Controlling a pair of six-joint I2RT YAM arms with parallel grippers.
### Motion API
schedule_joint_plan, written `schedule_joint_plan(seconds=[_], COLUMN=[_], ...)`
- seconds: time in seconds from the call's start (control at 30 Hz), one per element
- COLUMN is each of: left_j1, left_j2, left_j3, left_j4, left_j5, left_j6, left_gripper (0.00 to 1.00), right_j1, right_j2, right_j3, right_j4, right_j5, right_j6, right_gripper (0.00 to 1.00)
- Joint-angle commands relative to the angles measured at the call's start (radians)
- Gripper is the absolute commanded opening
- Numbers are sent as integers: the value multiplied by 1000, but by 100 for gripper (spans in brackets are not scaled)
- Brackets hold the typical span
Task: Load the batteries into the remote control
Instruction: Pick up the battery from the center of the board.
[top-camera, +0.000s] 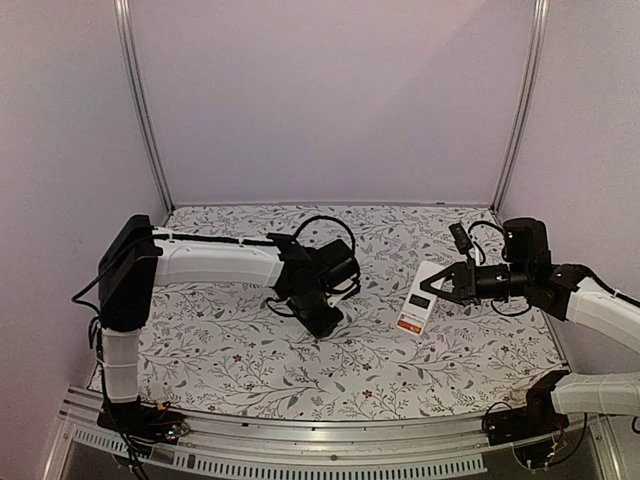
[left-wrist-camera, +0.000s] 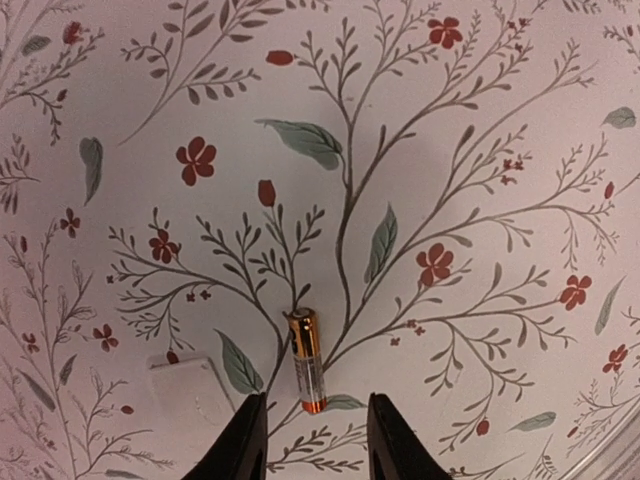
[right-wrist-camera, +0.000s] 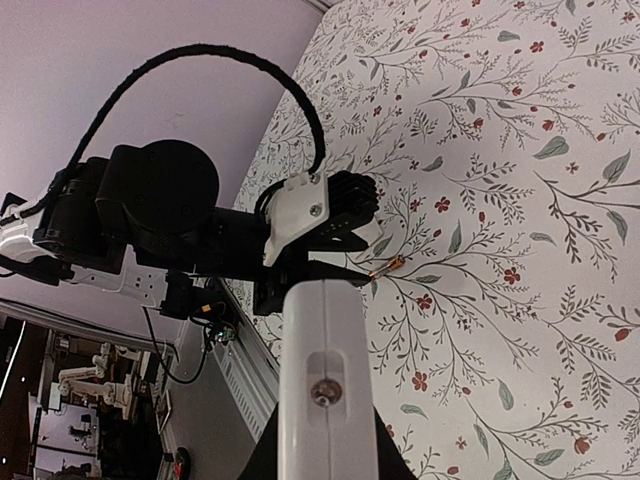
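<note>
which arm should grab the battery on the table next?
Left. The left gripper is open, straddling one end of the battery; the right gripper is shut on the remote.

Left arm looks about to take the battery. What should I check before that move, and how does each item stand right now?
1. Battery lies flat, in line with the left gripper: ok.
2. Its near end sits between the fingers, with a gap on each side and no grip yet: ok.
3. Cover plate lies apart, to the side of the battery and outside the fingers: ok.
4. Right gripper is shut on the remote: ok.
5. Remote's recess is open and turned so a battery can be put in: cannot tell.
</note>
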Motion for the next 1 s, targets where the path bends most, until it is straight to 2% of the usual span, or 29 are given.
schedule_joint_plan(seconds=[0.0,0.3,0.57,0.73,0.97], left_j1=[-13,-13,-17,-21,-32], left_j2=[54,130,160,108,-22], left_j3=[46,63,76,37,13], left_j4=[-61,-63,-93,-74,-79], left_j5=[-35,-25,-32,-3,-127], left_j6=[-26,-33,-89,-222,-383], left_gripper=[34,24,12,0,0], right_j1=[-9,-10,-16,-21,-21], right_j2=[-20,-27,-33,-45,-45], right_j3=[-16,-18,-14,-13,-10], right_j4=[-11,-18,-31,-37,-36], right_j5=[-2,-9,-11,-11,-26], right_j6=[-17,-22,-29,-39,-52], right_gripper=[0,0,0,0,0])
